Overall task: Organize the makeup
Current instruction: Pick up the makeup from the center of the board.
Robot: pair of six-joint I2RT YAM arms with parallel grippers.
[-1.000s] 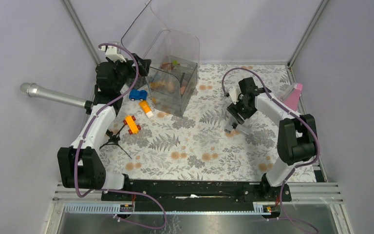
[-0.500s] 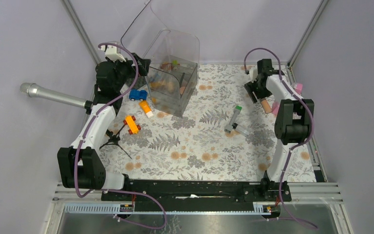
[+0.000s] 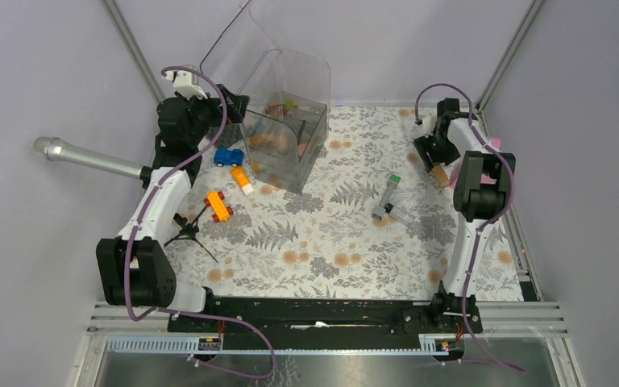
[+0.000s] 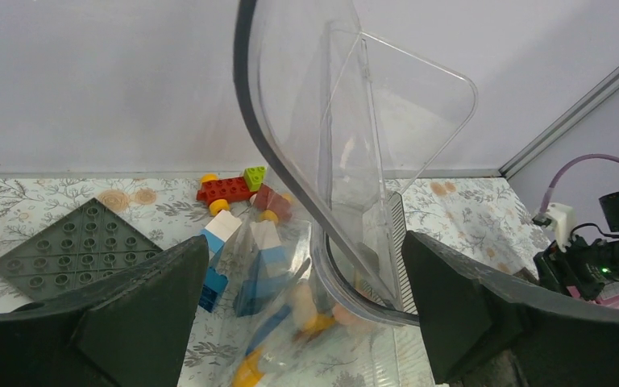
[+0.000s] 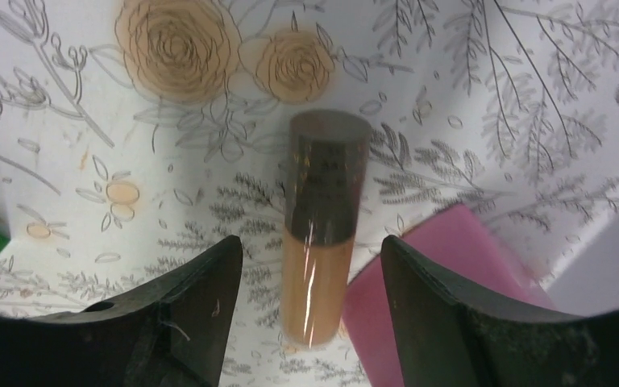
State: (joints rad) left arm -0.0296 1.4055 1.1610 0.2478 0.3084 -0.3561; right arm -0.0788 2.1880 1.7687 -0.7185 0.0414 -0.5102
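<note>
The right gripper (image 5: 305, 256) is held with its fingers apart, straddling a tan cosmetic bottle with a dark brown cap (image 5: 326, 201). The bottle lies flat on the floral table cover (image 5: 492, 97) near the far right corner. In the right wrist view its long axis is seen running straight away from the wrist, square to the line between the two fingers, with the cap end farthest. No contact with either finger is visible.

A flat pink item (image 5: 443, 282) lies just beside the bottle's tan end, close to the finger on that view's right. A straight descent and closing would seem called for, with some risk that the pink piece is caught too.

From above, the bottle is mostly hidden by the arm. That view also shows a grey tube with a green cap (image 3: 388, 195) lying well apart, mid-table, and the clear plastic box (image 3: 286, 133) toward the far left. The left gripper (image 4: 300, 266) is spread wide about the box's raised clear lid (image 4: 355, 137), with nothing clamped.
</note>
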